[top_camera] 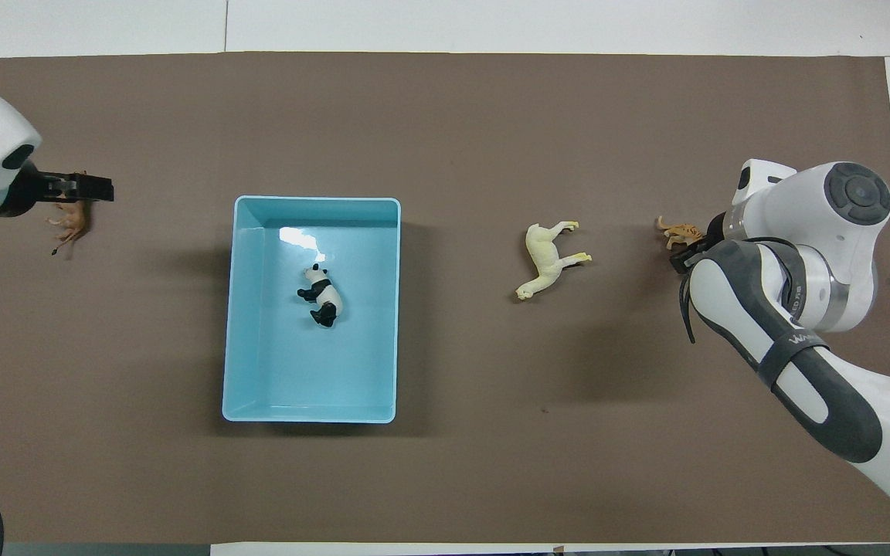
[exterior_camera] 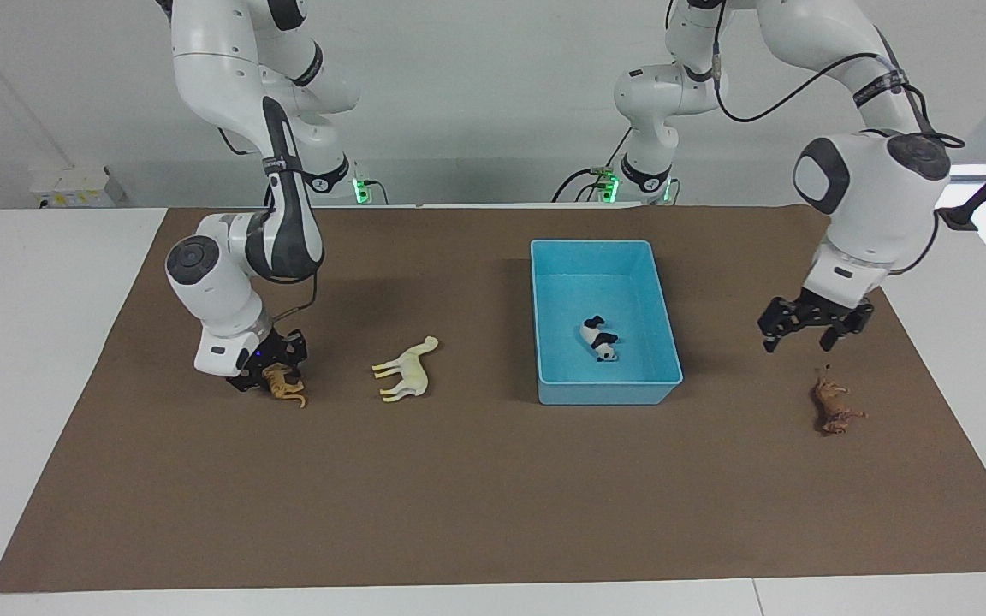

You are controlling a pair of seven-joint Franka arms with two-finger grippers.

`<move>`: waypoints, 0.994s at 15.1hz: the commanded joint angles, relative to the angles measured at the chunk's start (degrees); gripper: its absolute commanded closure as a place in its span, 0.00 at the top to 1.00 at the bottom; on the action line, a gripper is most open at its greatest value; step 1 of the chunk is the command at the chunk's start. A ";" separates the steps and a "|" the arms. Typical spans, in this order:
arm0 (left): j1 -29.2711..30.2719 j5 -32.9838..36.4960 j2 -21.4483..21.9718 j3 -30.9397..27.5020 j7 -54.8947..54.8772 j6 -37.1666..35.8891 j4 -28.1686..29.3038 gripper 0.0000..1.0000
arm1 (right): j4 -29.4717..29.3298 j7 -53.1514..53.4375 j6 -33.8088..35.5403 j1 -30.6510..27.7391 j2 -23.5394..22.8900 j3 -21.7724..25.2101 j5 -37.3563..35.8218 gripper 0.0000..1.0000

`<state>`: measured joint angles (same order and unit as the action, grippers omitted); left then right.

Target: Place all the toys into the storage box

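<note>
The black-and-white panda (exterior_camera: 600,340) (top_camera: 321,294) lies on its side inside the light blue storage box (exterior_camera: 608,392) (top_camera: 232,324). My left gripper (exterior_camera: 797,344) (top_camera: 97,188) hangs open and holds nothing, over the brown lion (exterior_camera: 835,409) (top_camera: 68,225) at the left arm's end of the mat. Down at the mat, my right gripper (exterior_camera: 275,376) (top_camera: 683,255) is shut on the orange tiger (exterior_camera: 287,387) (top_camera: 677,231); in the overhead view the arm hides most of the hand. The cream horse (exterior_camera: 407,370) (top_camera: 549,259) lies between the tiger and the box.
A brown mat (exterior_camera: 493,496) covers the table, with white tabletop around it. A black stand (exterior_camera: 985,192) sits off the mat at the left arm's end.
</note>
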<state>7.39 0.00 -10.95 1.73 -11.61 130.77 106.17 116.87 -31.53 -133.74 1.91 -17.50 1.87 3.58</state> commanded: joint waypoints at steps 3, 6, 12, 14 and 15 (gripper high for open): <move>5.53 7.12 -7.41 0.90 -11.13 5.81 -2.28 1.00 | -15.24 13.92 18.56 5.98 1.94 -0.46 0.38 0.00; 8.96 7.12 -9.96 1.08 -14.05 8.70 -0.53 1.00 | -26.57 29.10 26.93 14.22 1.68 -1.60 0.82 0.00; 7.91 7.03 -11.54 1.17 -13.26 12.05 1.23 1.00 | -30.04 59.81 8.61 34.54 -1.56 -2.13 7.14 0.00; 7.38 7.03 -11.46 1.08 -13.17 14.41 3.51 1.00 | -29.95 62.90 3.77 39.19 -4.02 -2.05 7.06 0.00; 7.47 7.03 -11.54 0.99 -13.17 16.43 4.91 1.00 | -29.95 64.30 1.14 41.31 -6.38 -1.96 6.28 0.00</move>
<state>15.26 6.02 -22.84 3.21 -25.13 142.80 107.74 88.38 30.73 -128.53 40.62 -19.47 -0.59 9.03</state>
